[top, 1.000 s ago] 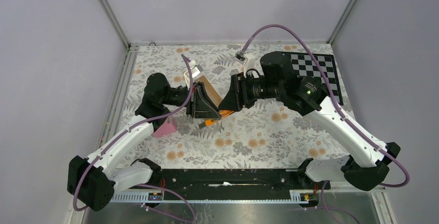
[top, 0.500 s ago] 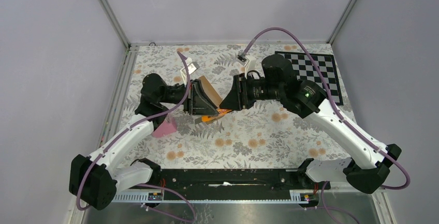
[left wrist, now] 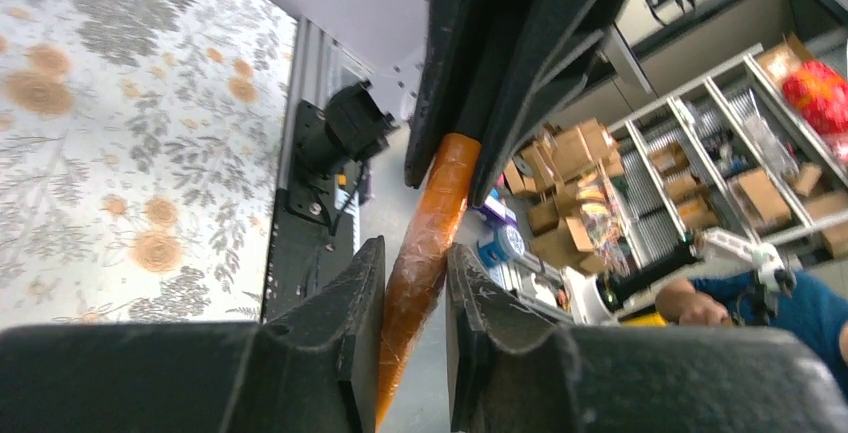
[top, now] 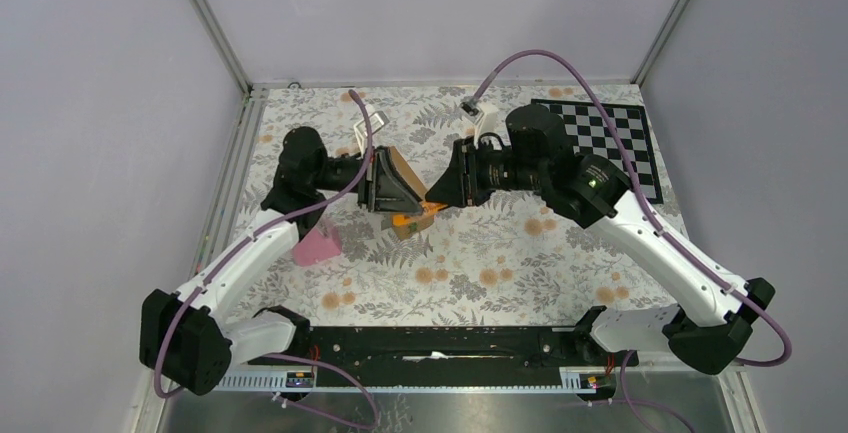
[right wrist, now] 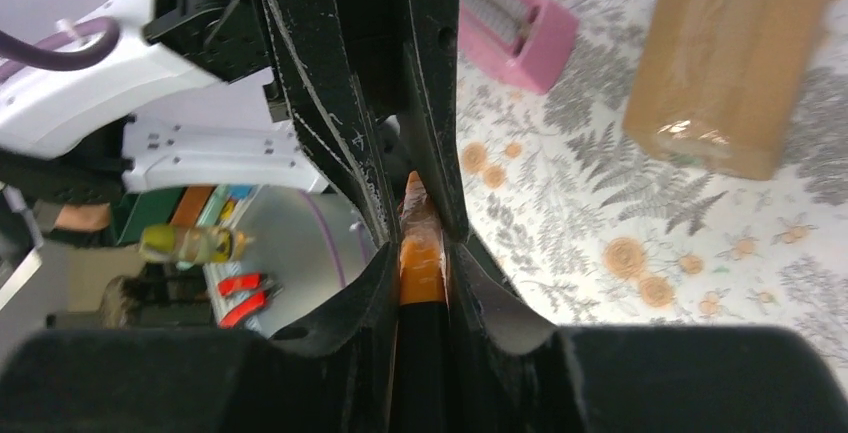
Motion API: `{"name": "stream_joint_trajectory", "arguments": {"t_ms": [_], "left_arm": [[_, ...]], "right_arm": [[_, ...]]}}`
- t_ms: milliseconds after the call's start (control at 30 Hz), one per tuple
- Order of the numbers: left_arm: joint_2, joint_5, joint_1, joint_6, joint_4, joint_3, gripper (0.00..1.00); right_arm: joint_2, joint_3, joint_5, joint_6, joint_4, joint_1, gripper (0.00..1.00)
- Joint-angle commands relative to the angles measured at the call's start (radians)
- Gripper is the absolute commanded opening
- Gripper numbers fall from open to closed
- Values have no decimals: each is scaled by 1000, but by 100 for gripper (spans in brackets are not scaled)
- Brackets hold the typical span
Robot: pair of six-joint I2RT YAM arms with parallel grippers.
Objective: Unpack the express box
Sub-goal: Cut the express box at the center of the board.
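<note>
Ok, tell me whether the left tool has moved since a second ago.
Yes. In the top view the left tool has shifted toward the far edge of the table, away from the pink wedge, which stayed put.

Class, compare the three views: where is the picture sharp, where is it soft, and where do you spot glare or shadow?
Top external: evenly lit and sharp, barely any shadow on the table. Left wrist: the orange cutter is crisp; the shelves behind are bright and slightly soft. Right wrist: the express box is out of focus, with a glare spot near its lower edge.
</note>
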Motion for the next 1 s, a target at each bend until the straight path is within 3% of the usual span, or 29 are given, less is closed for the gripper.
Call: {"name": "stream_joint_trajectory", "arguments": {"t_ms": [0, 100, 200, 433, 667, 967], "left_arm": [[54, -317, 90, 152, -332, 112, 33], [62, -461, 131, 179, -475, 134, 54], [66, -629, 153, 195, -641, 176, 64], [108, -1062, 158, 118, -977, 277, 58], [152, -1126, 158, 1, -958, 162, 55], [162, -1068, 158, -131, -701, -20, 57]], "right_arm": [[23, 54, 237, -25, -82, 17, 0], [56, 74, 359, -51, -81, 17, 0], [107, 99, 459, -86, -79, 17, 0], [218, 152, 613, -149, 1, 19, 0], [291, 215, 647, -220, 50, 57, 0], [354, 249, 671, -278, 76, 106, 0]]}}
